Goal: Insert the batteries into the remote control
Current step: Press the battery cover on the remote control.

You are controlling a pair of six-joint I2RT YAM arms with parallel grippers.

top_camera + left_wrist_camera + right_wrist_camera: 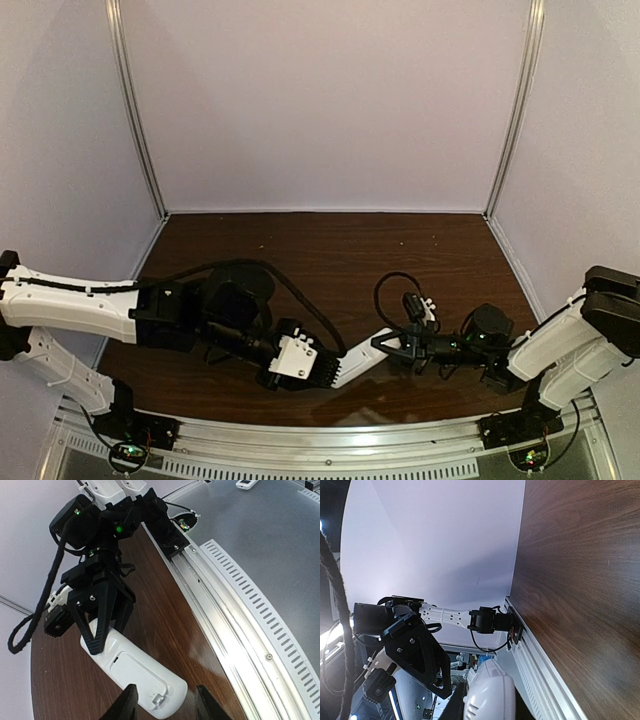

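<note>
The remote control (135, 672) hangs over the bench (50, 680), long axis running arm to arm: right pincer (102, 630) clamps 1 end, left pincer (166, 704) straddles the other w/ jaws apart, not touching.

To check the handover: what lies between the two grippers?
The slim white plastic remote control spans from left gripper to right gripper, seen in the top view.

The remote control (358, 370) hangs crosswise above the table, near its front edge, between both arms; the right gripper (383, 346) grips its right end; the left gripper (326, 372) stands at its left end, one finger each side.
</note>
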